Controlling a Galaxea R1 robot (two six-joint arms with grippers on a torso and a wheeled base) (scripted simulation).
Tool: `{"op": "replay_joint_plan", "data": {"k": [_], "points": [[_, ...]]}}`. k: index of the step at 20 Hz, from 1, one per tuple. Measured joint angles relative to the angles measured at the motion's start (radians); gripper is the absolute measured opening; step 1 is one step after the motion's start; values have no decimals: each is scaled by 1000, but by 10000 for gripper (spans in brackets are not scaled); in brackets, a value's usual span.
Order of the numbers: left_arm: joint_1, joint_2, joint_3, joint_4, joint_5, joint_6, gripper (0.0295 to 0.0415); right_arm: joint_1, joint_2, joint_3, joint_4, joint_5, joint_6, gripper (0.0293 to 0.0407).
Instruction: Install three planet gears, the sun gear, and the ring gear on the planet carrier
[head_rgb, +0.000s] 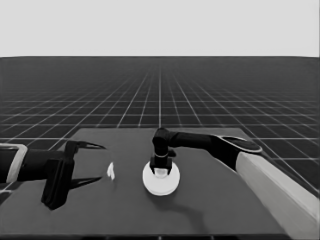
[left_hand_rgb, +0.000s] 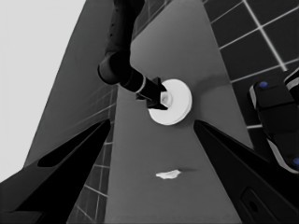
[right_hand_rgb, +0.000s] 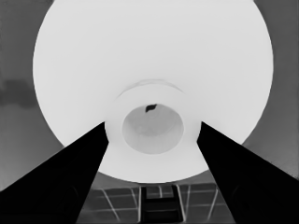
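Dark bench, right jaws at the round stack

Mid-bench lies a white round part (head_rgb: 161, 181), flat, hole upward. The right gripper (head_rgb: 161, 170) stands over its centre, jaws clasping a small white holed piece (right_hand_rgb: 153, 127) there. A thin white piece (head_rgb: 111, 171) lies beside. Left gripper (head_rgb: 82, 162) waits released at the left end

table (head_rgb: 125, 210): dark, flat, carrying two white things | larger round part (head_rgb: 161, 180): lying near the middle | thin white piece (head_rgb: 111, 171): lying at 9 o'clock of it, apart, not touching
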Motion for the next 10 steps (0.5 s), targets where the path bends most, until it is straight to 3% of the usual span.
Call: {"op": "replay_joint_plan", "data": {"k": [10], "points": [[0,0,0,0,0,0,385,-7,-1,-1,1,0,87,348]]}}
